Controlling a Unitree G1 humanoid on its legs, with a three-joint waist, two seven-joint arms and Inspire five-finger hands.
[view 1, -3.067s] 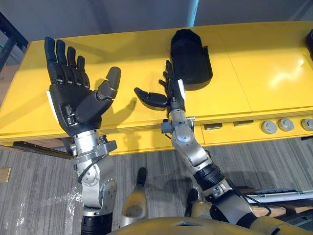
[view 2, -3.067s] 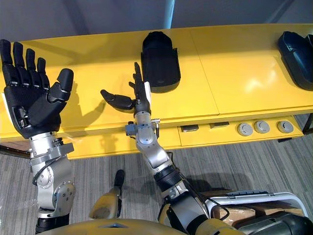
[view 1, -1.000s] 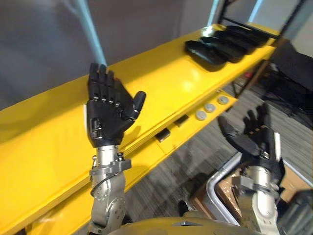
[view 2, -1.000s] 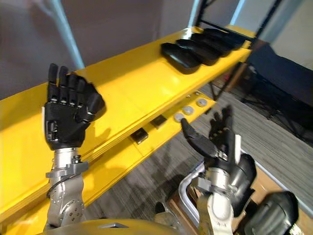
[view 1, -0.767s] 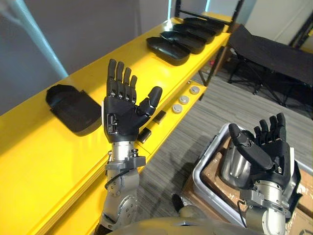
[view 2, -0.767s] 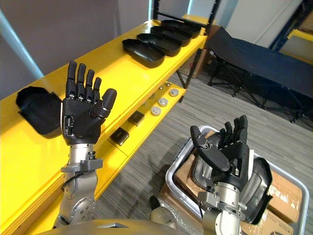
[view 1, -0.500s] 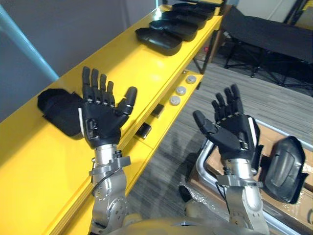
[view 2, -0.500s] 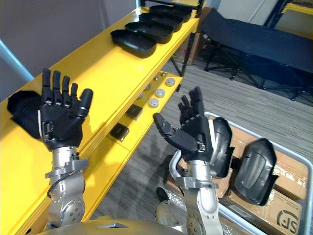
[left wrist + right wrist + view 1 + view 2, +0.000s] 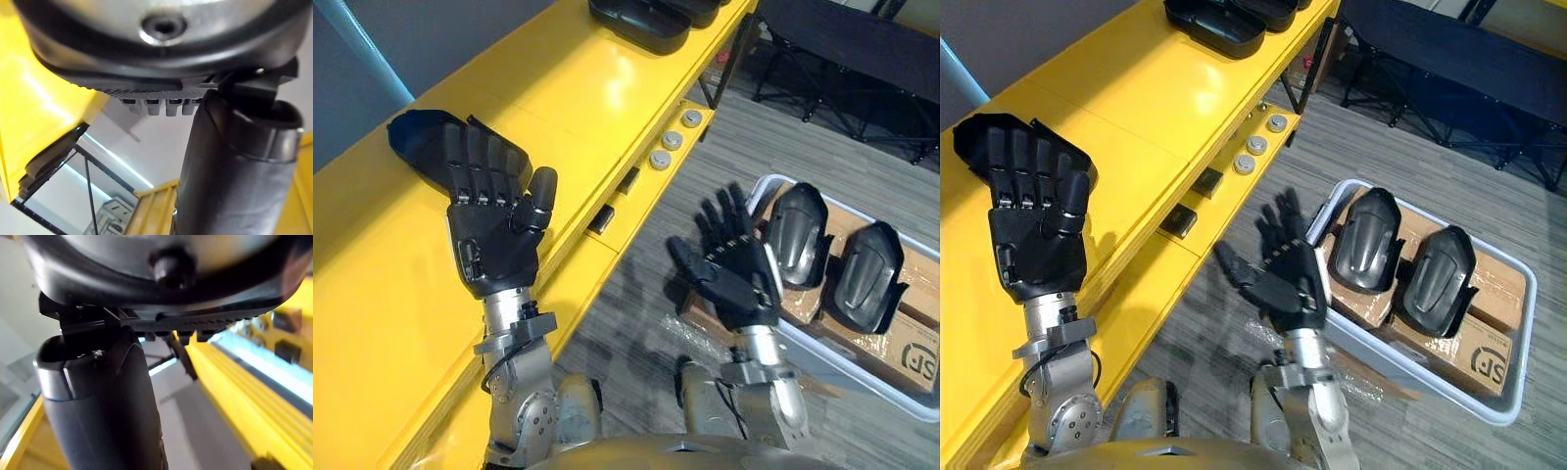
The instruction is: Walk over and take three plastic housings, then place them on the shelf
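Two dark plastic housings [image 9: 798, 245] [image 9: 867, 276] lie side by side on cardboard boxes in a grey bin [image 9: 1430, 389] on the floor at the right. My right hand [image 9: 736, 276] is raised just left of the bin, open and holding nothing. My left hand [image 9: 494, 240] is raised over the yellow shelf [image 9: 597, 93], open, palm toward the camera. Another dark housing [image 9: 416, 142] lies on the shelf behind the left hand. More housings [image 9: 1214, 24] lie in a row at the shelf's far end.
Round grey discs and small dark boxes sit on the shelf's lower level. A dark folding cot [image 9: 1440, 54] stands on the grey floor beyond the bin. Open floor lies between shelf and bin.
The camera has swung right and down, so the bin with two housings is in full view. Both hands stay open and empty; the right hand now sits higher, beside the bin.
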